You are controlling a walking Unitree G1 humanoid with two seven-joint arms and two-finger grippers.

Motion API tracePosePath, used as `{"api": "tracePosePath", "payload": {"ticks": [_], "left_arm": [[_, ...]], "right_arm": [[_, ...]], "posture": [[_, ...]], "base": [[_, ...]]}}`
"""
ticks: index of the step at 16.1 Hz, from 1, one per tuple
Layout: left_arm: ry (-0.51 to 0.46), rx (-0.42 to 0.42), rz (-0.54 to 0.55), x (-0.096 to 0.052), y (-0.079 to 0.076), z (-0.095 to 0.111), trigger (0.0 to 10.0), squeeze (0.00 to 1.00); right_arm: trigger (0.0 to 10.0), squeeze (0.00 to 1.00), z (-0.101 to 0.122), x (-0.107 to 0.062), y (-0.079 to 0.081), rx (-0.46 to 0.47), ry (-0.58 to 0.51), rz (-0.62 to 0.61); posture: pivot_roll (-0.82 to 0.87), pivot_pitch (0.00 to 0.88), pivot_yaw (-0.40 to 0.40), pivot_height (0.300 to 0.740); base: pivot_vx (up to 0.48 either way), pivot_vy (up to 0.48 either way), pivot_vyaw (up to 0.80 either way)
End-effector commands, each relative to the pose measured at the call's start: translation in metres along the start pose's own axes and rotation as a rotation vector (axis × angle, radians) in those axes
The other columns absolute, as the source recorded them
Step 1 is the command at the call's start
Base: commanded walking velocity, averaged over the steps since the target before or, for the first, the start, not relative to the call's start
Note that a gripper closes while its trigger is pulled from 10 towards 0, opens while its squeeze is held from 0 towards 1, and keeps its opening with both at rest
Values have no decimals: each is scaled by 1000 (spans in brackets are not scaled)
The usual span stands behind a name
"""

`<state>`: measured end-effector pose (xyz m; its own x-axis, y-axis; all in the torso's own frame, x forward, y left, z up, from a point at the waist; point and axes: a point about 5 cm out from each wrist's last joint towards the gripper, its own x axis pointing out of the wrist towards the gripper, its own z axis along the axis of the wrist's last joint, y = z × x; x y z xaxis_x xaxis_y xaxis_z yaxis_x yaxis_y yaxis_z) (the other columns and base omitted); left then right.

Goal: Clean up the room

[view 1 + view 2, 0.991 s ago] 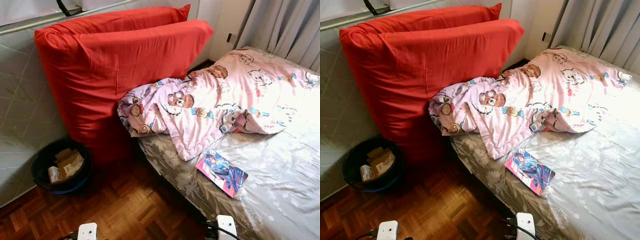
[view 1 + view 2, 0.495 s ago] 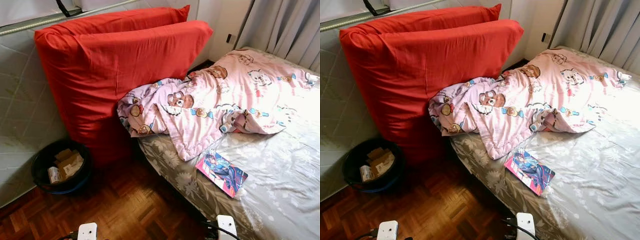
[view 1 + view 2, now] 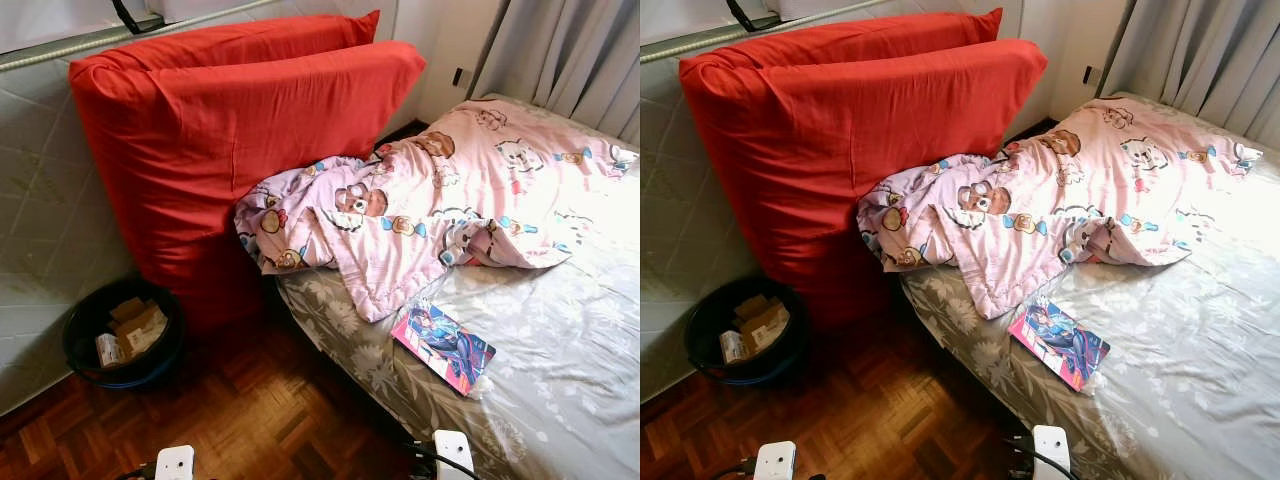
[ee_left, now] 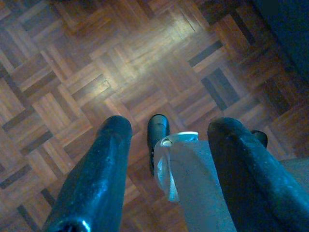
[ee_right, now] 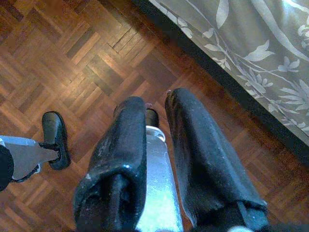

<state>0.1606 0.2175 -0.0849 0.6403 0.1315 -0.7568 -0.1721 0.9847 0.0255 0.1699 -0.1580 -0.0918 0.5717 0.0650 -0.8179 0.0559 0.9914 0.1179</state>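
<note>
A colourful comic book [image 3: 443, 346] lies on the bed's grey floral sheet [image 3: 560, 380], close to the near edge. Just beyond it, a crumpled pink cartoon blanket [image 3: 420, 210] spreads over the bed, one corner drooping toward the edge. My left gripper [image 4: 171, 126] hangs low over the parquet floor [image 4: 120, 72], open and empty. My right gripper [image 5: 154, 102] hangs beside the bed's edge [image 5: 231, 82], its fingers a narrow gap apart with nothing between them.
Two big red cushions [image 3: 240, 130] lean against the tiled wall at the bed's head. A black bin [image 3: 120, 335] holding cardboard scraps stands on the floor to their left. Grey curtains [image 3: 570, 50] hang at the back right. Open parquet [image 3: 230, 410] lies before me.
</note>
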Motion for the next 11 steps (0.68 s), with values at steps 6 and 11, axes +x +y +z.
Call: {"api": "tracePosePath", "payload": {"ticks": [6,11], "left_arm": [[-12,41,-78,0,-3,3,10000,0],[-12,41,-78,0,-3,3,10000,0]], "right_arm": [[10000,0,28,-11,-68,103,-87,-114],[10000,0,28,-11,-68,103,-87,-114]], "posture": [[-26,94,-47,740],[-26,94,-47,740]], "base": [[0,0,0],[0,0,0]]}}
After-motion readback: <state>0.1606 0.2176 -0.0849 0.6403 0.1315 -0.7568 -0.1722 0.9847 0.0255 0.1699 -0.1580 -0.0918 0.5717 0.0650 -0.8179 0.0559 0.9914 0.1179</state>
